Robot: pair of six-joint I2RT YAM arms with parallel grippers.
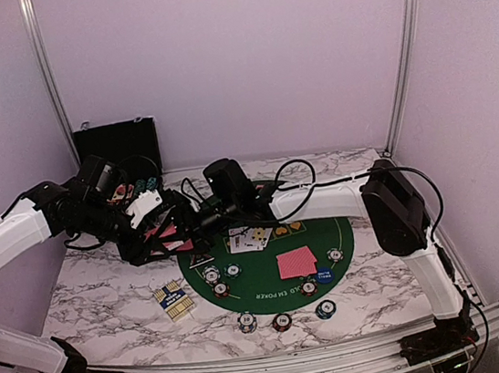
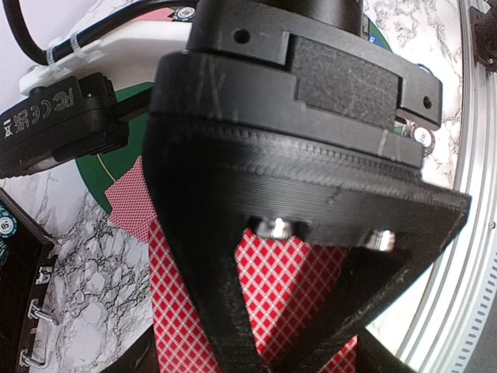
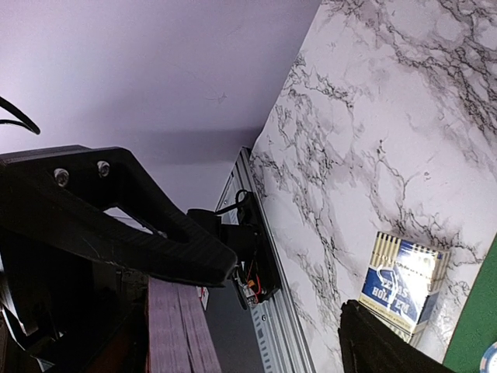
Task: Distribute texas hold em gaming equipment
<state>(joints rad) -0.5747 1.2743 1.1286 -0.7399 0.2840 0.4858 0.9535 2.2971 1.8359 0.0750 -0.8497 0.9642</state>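
My left gripper (image 1: 162, 233) holds a deck of red-backed playing cards (image 2: 272, 287) above the mat's left edge. My right gripper (image 1: 187, 222) reaches in from the right and meets it. Its jaws stand wide apart (image 3: 287, 299), with the deck's edge (image 3: 175, 326) beside one finger. On the green round poker mat (image 1: 275, 307) lie red-backed cards (image 1: 296, 261), face-up cards (image 1: 249, 239), several striped chips (image 1: 213, 274) and a blue button (image 1: 324, 276). Three chips (image 1: 282, 321) lie in front of the mat. Another red-backed card (image 2: 128, 198) shows in the left wrist view.
A blue and gold card box (image 1: 172, 298) lies left of the mat and shows in the right wrist view (image 3: 404, 284). A black hinged case (image 1: 117, 141) holding chips stands open at the back left. A metal rail (image 1: 255, 370) runs along the near edge.
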